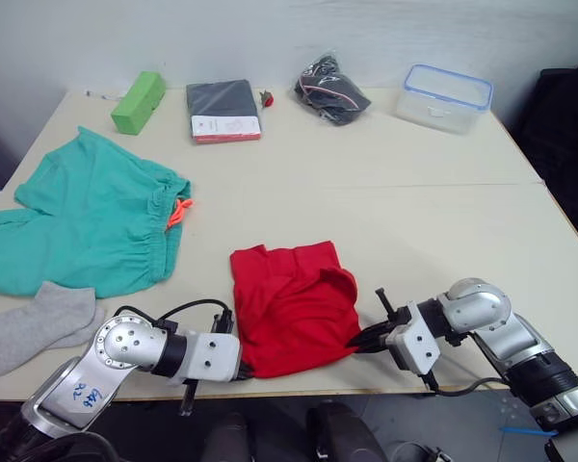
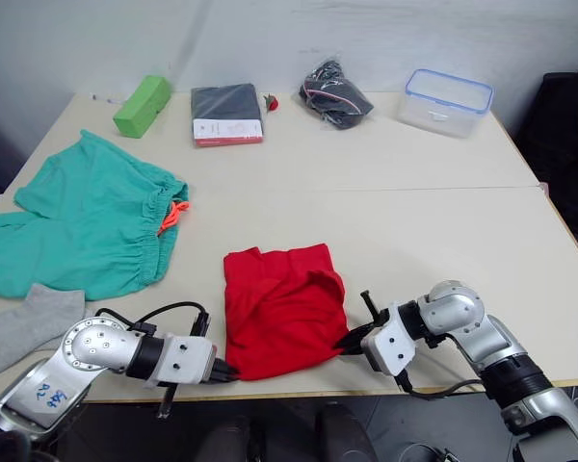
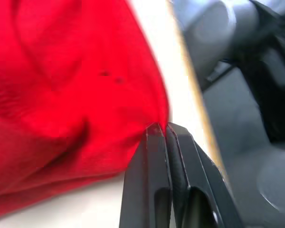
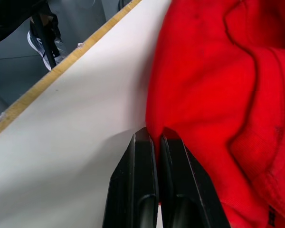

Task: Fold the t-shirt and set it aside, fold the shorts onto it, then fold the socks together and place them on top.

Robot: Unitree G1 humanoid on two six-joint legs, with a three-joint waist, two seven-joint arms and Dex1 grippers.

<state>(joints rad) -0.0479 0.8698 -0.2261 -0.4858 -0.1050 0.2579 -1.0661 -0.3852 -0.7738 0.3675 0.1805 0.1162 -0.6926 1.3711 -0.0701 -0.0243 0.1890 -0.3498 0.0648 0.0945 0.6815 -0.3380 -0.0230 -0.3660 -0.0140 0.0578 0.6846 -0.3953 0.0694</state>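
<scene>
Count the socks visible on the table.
2, at the table's near left corner: the upper grey sock lies over a second sock, which peeks out beneath its right edge. Both are below the teal shorts. None seem hidden elsewhere.

Left arm: the silver forearm lies low along the near edge of the desk (image 1: pixel 443 207), wrist pointing toward the robot's right. The left gripper (image 3: pixel 162 129), two black fingers, is closed on the near left corner of the bright red cloth t-shirt (image 1: pixel 294 303).

Right arm: the forearm angles in from the right, wrist pointing toward the robot's left. The right gripper (image 4: pixel 154 137) is pinched shut on the near right edge of the t-shirt.
</scene>
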